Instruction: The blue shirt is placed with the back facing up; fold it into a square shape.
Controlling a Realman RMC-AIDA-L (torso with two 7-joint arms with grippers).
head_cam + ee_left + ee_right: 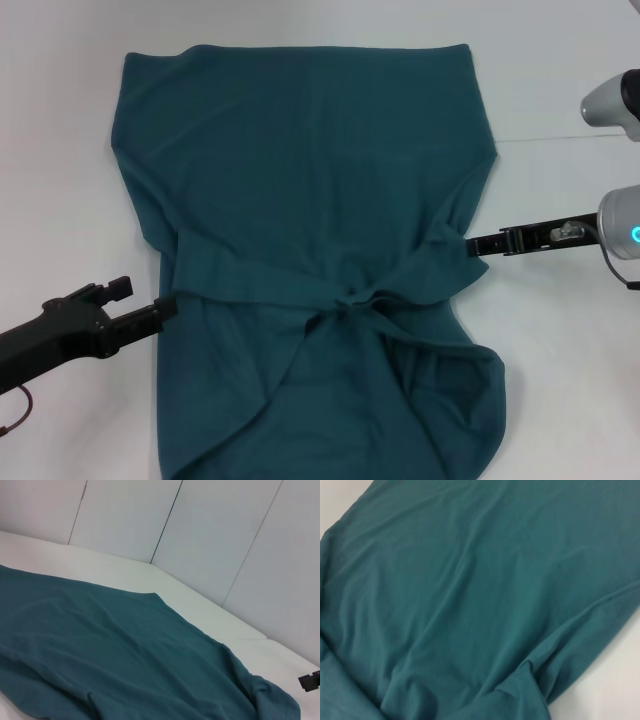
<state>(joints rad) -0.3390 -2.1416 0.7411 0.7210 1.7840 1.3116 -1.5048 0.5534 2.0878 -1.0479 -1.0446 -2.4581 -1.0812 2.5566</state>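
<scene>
Blue shirt [310, 200] lies lengthwise betw. both tools: left tool [168, 308] and right tool [478, 243] are at opposite side edges; grip state cannot tell.

Dark teal blue shirt [310, 200] spread flat across frame centre, plain side up, sleeves folded inward, meeting mid-lower frame, wrinkled lower right

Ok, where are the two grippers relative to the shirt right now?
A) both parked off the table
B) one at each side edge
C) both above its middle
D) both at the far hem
B: the left gripper sits at the blue shirt's left edge and the right gripper at its right edge.
</scene>
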